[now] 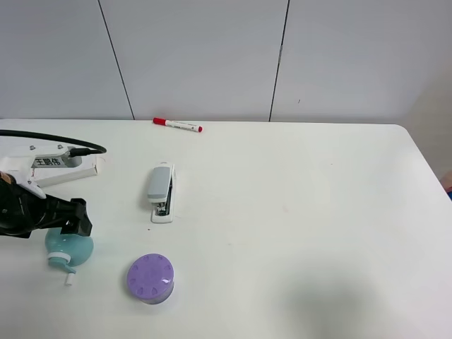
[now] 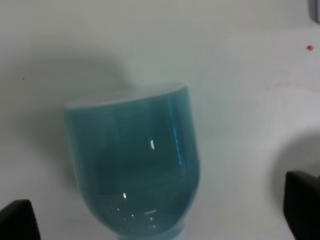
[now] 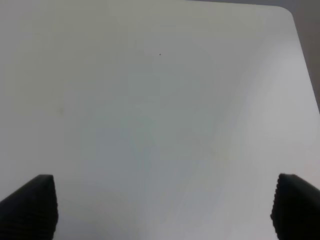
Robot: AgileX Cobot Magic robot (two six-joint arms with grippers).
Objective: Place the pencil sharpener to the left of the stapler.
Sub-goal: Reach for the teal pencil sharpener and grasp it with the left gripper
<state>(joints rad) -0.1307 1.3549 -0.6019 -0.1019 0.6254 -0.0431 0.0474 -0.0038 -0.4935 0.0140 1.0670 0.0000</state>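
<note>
On the white rectangular box, lettering is unreadable. Wide-open left end effector is above the teal plastic pencil sharpener; right end effector open, empty.

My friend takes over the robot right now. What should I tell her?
Left gripper: open, above the pencil sharpener, not gripping it.
Right gripper: open over the table, holding nothing.
The pencil sharpener lies left of the stapler, but nearer the front edge.
Done: left gripper lined up.
Left: grasp, lift, set it level beside the stapler's left side.
</note>
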